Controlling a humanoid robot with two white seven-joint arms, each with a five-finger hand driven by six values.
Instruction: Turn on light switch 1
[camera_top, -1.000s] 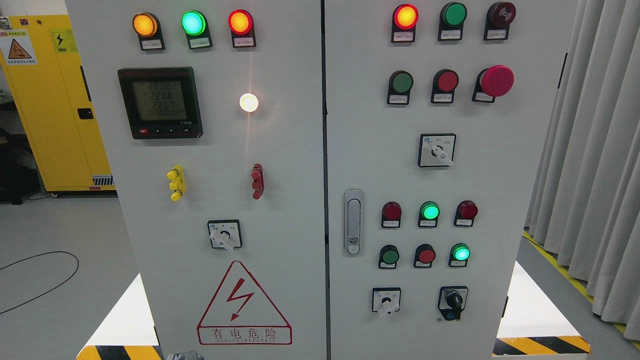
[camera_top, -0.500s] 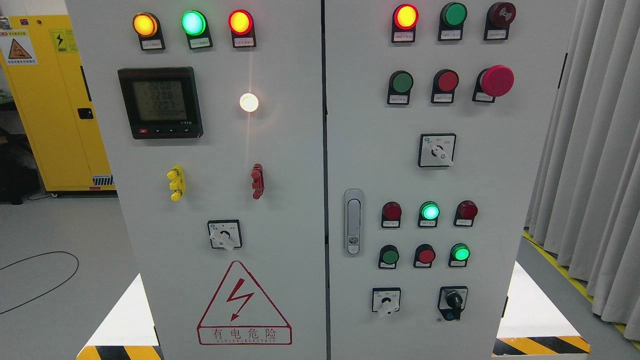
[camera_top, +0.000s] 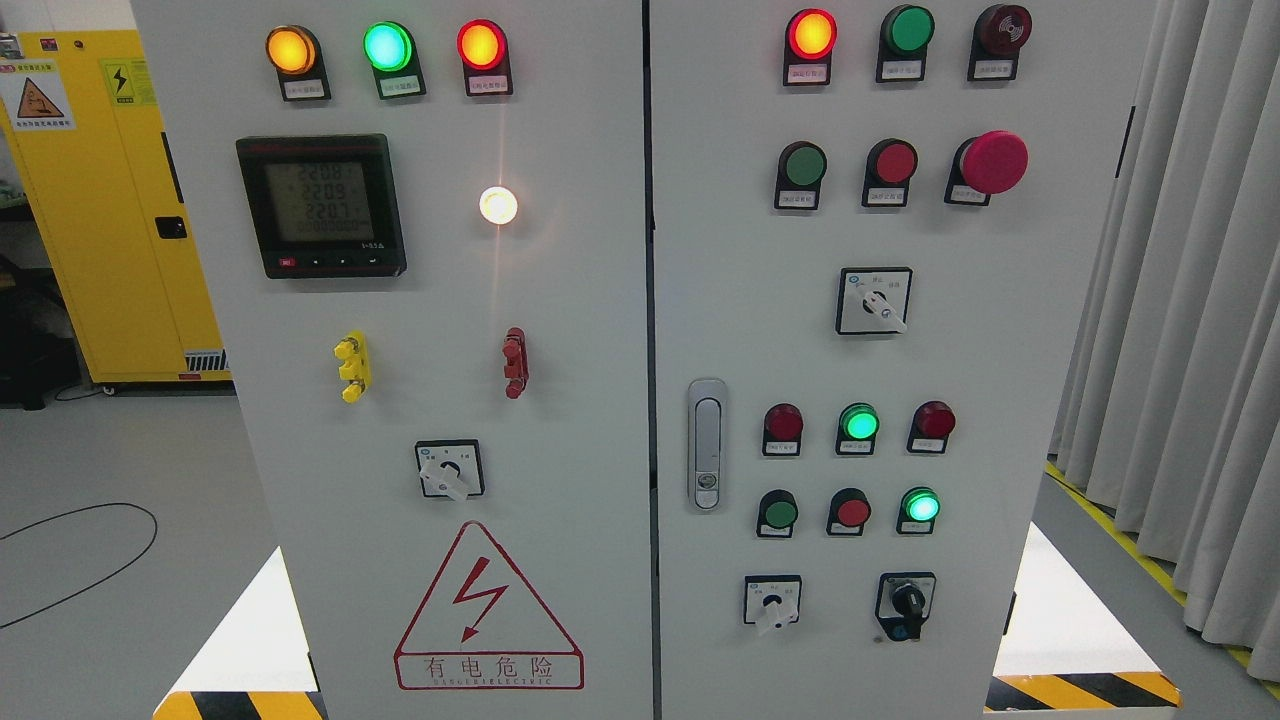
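Neither of the robot's arms nor either hand shows anywhere in the head view at this moment.

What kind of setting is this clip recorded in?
Probably an industrial electrical room or training lab: a grey control cabinet with lit indicator lamps, a digital power meter and a high-voltage warning triangle, with a yellow safety cabinet behind.

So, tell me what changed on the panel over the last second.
A grey bit of the robot at the bottom edge a second ago has dropped out of view. The meter readout flickers by a digit. Lamps, knobs and buttons look unchanged; no hand shows.
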